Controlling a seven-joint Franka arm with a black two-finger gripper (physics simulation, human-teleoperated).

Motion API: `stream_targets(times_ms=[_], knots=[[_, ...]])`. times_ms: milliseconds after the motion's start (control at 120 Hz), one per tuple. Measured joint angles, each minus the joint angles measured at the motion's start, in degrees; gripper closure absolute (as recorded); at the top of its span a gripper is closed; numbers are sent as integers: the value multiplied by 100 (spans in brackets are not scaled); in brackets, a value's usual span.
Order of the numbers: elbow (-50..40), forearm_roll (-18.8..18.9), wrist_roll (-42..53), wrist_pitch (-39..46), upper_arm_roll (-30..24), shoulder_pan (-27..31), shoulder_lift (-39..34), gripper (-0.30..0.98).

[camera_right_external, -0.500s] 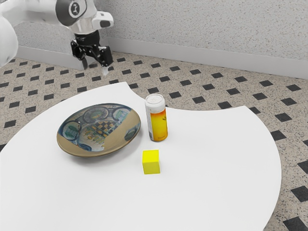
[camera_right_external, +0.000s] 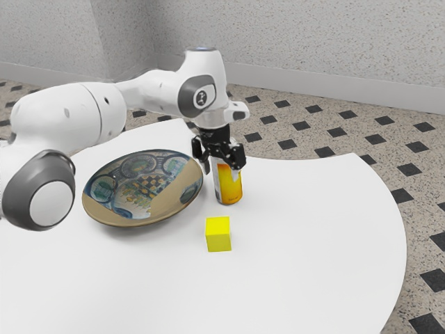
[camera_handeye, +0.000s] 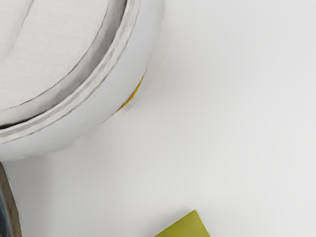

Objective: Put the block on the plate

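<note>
While our arm (camera_right_external: 66,118) reaches in, gripper (camera_right_external: 221,172) downward near the can (camera_right_external: 230,188), fingers spread: yellow block (camera_right_external: 218,235) on white round-edged table (camera_right_external: 313,243), near patterned plate (camera_right_external: 164,202); tiled floor (camera_right_external: 417,163), speckled wall (camera_right_external: 313,38)

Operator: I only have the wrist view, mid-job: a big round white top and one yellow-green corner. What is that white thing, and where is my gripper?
Observer: It's the top of a cylindrical can, white above and yellow-orange below, standing upright on the white table. The black two-finger gripper is up by the can's top.

Operator: So that corner is the block. Is it on the plate yet?

Observer: No. The bright yellow cube sits whole on the tabletop, off the wide round plate with a painted pattern; nothing lies on that plate.
</note>
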Motion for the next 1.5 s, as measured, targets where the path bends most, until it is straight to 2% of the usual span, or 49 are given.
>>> stream_targets(times_ms=[158, 625, 850, 1292, 1500], knots=[[-1179, -128, -968, 472, 33, -94, -156, 2], [-1902, -101, -2893, 1131, 49, -284, -301, 2], [-2479, -91, -3407, 1347, 103, -389, -660, 2], [-2699, -88, -3988, 1655, 106, -435, -637, 6], [-2703, -87, -4138, 1747, 104, -463, -639, 24]])
